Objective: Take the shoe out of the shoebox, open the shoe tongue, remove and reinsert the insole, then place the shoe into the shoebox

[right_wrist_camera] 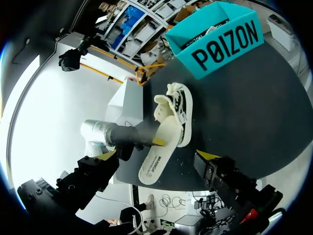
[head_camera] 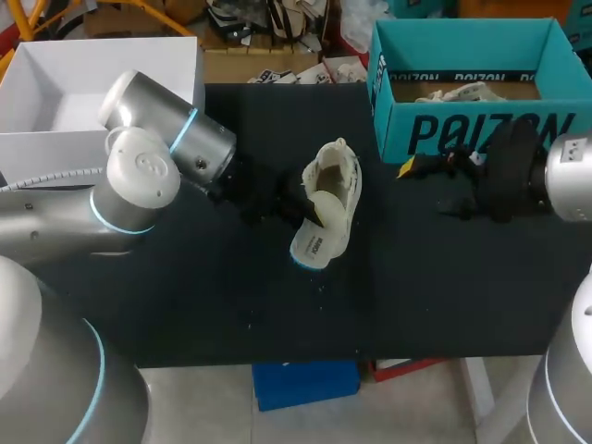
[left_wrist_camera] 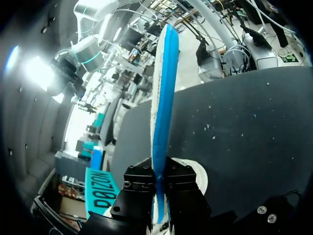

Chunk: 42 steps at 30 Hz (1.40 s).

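Note:
A cream shoe (head_camera: pixel 340 176) lies on the black table (head_camera: pixel 185 305), left of the teal shoebox (head_camera: pixel 462 129). My left gripper (head_camera: pixel 298 202) is shut on the white insole (head_camera: pixel 320 240), which slants from the shoe's opening toward the table's front. In the left wrist view the insole (left_wrist_camera: pixel 164 93) stands edge-on, its blue underside showing, clamped in that gripper (left_wrist_camera: pixel 159 196). My right gripper (head_camera: pixel 430 185) is open with nothing in it, in front of the shoebox. In its own view the right gripper (right_wrist_camera: pixel 156 156) faces the shoe (right_wrist_camera: pixel 180 105), the insole (right_wrist_camera: pixel 155 164) and the shoebox (right_wrist_camera: pixel 220 39).
A second pale shoe (head_camera: pixel 458 92) lies inside the teal shoebox. An open white box (head_camera: pixel 55 92) stands at the back left, behind my left arm. Bare black tabletop stretches along the front edge.

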### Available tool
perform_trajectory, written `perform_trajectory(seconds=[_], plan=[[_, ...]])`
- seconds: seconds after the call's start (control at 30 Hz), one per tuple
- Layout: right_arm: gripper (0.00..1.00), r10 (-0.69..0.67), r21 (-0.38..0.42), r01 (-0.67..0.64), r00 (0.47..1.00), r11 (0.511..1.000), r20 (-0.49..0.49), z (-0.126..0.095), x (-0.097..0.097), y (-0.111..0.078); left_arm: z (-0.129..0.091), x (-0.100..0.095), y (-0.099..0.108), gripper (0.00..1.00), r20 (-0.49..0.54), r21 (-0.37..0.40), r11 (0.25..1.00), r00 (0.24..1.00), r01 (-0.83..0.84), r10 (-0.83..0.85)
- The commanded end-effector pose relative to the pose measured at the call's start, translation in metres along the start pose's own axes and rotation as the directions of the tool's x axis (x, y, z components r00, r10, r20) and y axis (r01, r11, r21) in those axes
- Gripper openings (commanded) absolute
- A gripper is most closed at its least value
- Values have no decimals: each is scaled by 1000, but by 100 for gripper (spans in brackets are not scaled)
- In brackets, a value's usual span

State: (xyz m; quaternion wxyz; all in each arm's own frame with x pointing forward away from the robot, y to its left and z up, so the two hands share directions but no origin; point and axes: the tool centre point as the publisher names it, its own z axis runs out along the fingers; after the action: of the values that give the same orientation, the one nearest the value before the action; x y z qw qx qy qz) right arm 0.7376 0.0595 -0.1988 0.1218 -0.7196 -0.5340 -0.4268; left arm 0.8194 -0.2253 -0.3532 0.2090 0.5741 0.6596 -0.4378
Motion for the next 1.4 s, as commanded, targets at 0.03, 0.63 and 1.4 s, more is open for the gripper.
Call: perform_trajectory(seconds=[0.03,0.63,1.4], plan=[[100,1,-1,-1,1000,1000,2,1,0,-1,11,-4,15,0,-15,12,1000,1000,2,-2],[100,1,-1,-1,1000,1000,2,1,0,-1,13,-5,44,0,-89,-14,1000,996,-14,13],[100,1,-1,-1,1000,1000,2,1,0,-1,2,-1,21,0,-179,14,998,982,-60,61]])
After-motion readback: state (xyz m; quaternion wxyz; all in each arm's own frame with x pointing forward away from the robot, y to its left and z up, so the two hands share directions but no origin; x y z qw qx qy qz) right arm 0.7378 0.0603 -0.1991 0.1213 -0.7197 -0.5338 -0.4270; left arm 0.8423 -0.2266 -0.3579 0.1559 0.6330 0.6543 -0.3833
